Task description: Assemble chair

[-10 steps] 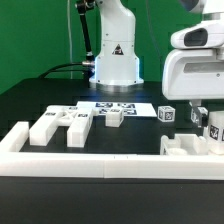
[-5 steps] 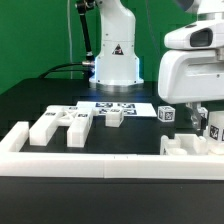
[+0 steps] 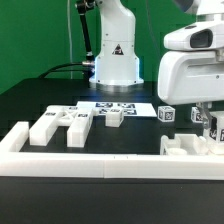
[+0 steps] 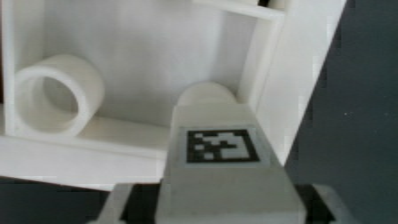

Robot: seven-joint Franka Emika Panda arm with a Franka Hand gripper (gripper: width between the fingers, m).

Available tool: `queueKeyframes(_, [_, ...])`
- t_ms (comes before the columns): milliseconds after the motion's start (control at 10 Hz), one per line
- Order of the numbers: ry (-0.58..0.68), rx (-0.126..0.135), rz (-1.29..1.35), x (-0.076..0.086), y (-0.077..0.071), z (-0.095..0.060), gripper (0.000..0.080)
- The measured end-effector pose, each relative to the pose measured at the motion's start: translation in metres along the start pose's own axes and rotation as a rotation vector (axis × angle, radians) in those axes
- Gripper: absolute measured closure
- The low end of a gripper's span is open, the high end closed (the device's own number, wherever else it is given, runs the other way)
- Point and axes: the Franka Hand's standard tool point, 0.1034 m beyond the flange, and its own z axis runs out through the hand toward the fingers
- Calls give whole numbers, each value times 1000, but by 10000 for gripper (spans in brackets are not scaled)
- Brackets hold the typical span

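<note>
Black worktop, green backdrop. Hand at exterior view's right, clamped on chunky matte-white tagged block. Block's long axis runs straight out from hand, tip toward white open-box chair piece just beyond. Other loose white pieces well apart, exterior view's left, except two tagged cubes at right, near hand.

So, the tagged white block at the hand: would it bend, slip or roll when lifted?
Probably stiff: the tagged white block looks chunky and solid. Its matte, flat sides should hold well in the hand. Flat-faced, it seems unlikely to roll if pushed.
</note>
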Motion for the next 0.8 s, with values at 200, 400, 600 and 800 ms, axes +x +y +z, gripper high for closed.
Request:
queueKeyframes(200, [0, 1, 105, 0, 0, 0, 510])
queueKeyframes(400, [4, 3, 352, 0, 2, 1, 510])
queueKeyframes(600, [6, 9, 595, 1, 3, 1, 509])
queueKeyframes(800, [5, 10, 797, 0, 3, 1, 509])
